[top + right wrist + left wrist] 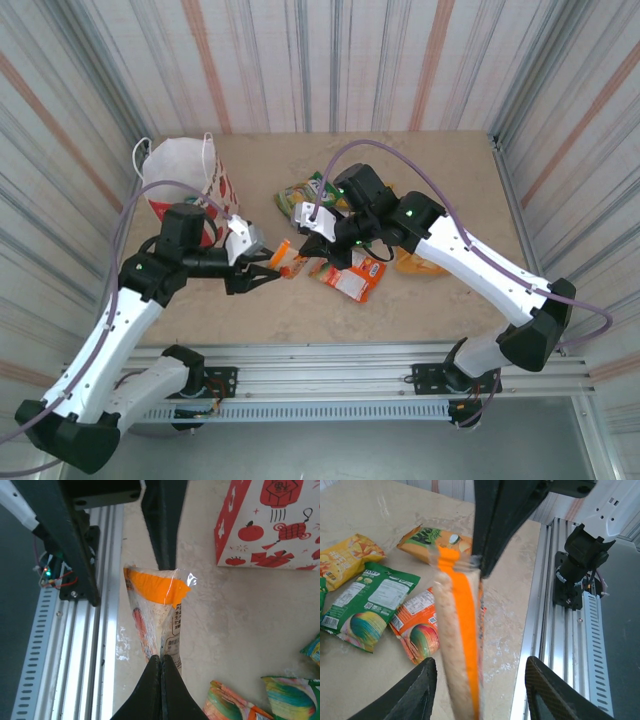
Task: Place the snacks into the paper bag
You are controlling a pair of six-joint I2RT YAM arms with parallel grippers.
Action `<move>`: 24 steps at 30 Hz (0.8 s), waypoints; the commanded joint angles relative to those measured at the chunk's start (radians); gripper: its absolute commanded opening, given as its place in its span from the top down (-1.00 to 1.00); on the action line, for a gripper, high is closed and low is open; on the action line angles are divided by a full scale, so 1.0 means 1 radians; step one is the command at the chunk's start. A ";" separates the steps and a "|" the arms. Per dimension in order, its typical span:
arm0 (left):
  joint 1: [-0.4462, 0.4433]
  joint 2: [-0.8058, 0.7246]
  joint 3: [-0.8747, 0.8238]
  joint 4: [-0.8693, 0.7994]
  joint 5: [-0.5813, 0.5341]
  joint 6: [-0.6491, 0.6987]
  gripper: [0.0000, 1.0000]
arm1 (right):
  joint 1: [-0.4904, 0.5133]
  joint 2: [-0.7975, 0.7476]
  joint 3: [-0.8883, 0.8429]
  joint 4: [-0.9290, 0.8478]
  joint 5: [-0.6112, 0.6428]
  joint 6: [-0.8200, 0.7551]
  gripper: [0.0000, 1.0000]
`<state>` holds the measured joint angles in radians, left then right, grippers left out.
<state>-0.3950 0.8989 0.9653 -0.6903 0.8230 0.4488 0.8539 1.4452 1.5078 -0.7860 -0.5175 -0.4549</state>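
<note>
The top camera looks down from above and behind the arm bases and takes in the whole table (330, 315) up to the far walls. The left wrist camera, very near, faces right along the near rail (555, 645). The right wrist camera faces left, toward the paper bag (270, 525). Both wrist views share the orange packet (465, 645), seen from opposite sides.

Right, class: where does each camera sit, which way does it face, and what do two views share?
Top external: above and behind the robot, looking down on table, left arm, right arm and paper bag.
Left wrist: on the left arm, facing across loose snacks; its open left tool at the bottom.
Right wrist: on the right arm, facing the paper bag; its shut right tool at the bottom.
Shared: both wrist views show the orange packet the right tool pinches.
</note>
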 commanded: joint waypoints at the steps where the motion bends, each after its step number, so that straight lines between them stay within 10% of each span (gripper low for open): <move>1: -0.007 0.017 0.016 0.054 0.031 0.018 0.07 | -0.007 -0.029 0.026 0.019 -0.045 -0.021 1.00; 12: -0.010 0.033 0.056 0.055 0.061 -0.008 0.87 | -0.007 -0.052 0.009 0.052 0.018 0.029 1.00; 17: -0.010 0.023 0.129 0.027 -0.093 -0.071 0.99 | -0.017 -0.129 -0.075 0.167 0.180 0.188 0.03; 24: 0.014 0.141 0.448 -0.102 -0.350 -0.161 0.99 | -0.062 -0.276 -0.305 0.427 0.222 0.453 -0.13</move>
<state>-0.3977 0.9977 1.3048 -0.7376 0.6106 0.3481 0.7998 1.2034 1.2613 -0.4942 -0.3370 -0.1551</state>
